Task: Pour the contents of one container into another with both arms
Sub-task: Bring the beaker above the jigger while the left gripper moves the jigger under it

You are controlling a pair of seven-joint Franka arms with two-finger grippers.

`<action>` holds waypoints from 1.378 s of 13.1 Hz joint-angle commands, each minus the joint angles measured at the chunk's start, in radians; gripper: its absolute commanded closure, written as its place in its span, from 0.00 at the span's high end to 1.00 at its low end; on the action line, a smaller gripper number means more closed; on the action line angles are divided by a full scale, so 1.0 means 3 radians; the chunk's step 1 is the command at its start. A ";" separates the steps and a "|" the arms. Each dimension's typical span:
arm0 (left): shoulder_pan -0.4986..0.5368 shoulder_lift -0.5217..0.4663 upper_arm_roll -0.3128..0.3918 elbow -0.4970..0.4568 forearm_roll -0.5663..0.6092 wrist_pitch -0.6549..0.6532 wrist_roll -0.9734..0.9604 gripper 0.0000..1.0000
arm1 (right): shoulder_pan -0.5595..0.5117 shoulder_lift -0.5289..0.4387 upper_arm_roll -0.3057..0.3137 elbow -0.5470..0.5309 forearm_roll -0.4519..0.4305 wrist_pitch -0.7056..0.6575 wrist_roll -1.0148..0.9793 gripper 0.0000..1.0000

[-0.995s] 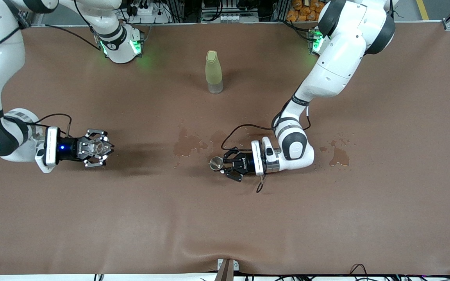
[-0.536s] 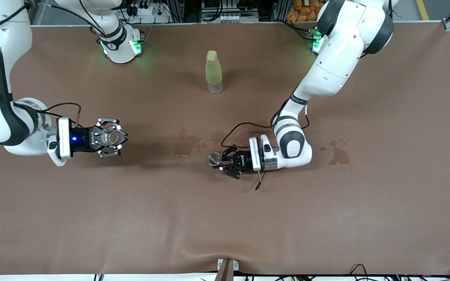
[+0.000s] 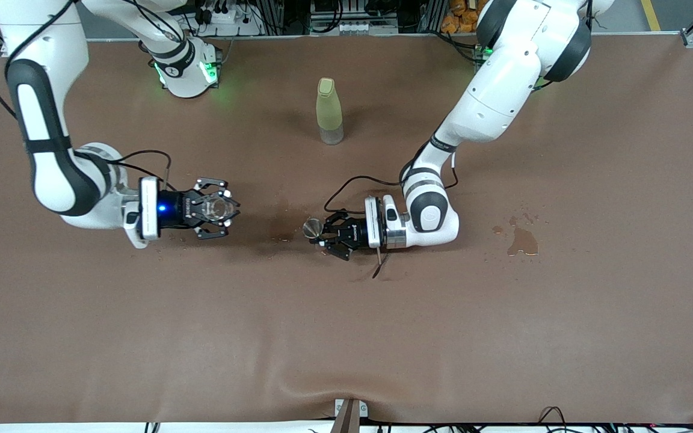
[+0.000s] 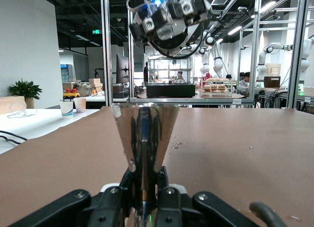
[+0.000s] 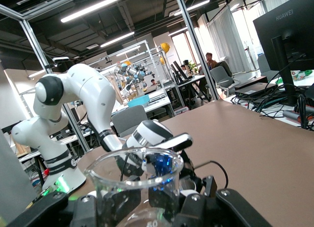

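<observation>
I see the small metal funnel-shaped cup [image 3: 312,227] pinched at its narrow foot by the left gripper [image 3: 329,234], which reaches in level with the table over the damp patch [image 3: 289,224] near the middle of the brown table cover [image 3: 346,337]; the cup's round mouth faces up toward the front camera and sticks out past the fingertips toward the right arm's end. Well apart from it, toward that end, the right gripper [image 3: 217,208] is clamped around a clear glass beaker [image 3: 219,208], also held off the table with its open mouth up. The left wrist view gives me what the overhead cannot: the cup [image 4: 145,138] is a polished cone, wide at the rim and tapering down into the black fingers [image 4: 110,203], with the right gripper [image 4: 169,16] hanging in the air above it in that picture. The right wrist view shows the beaker [image 5: 135,185] as thin, transparent and straight-walled with a rolled lip, gripped low by black fingers [image 5: 223,207], and the white left arm [image 5: 93,102] with its blue-lit wrist seen past it. A frosted yellow-green bottle [image 3: 329,111] with a cap stands upright farther from the front camera, between the two bases, and another wet stain [image 3: 521,239] lies toward the left arm's end
</observation>
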 commanded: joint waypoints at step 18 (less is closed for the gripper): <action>-0.0053 0.0224 -0.0027 0.0006 -0.0455 -0.0379 0.0388 0.00 | 0.1235 0.0318 -0.0019 -0.0230 0.1902 0.0721 -0.0987 0.00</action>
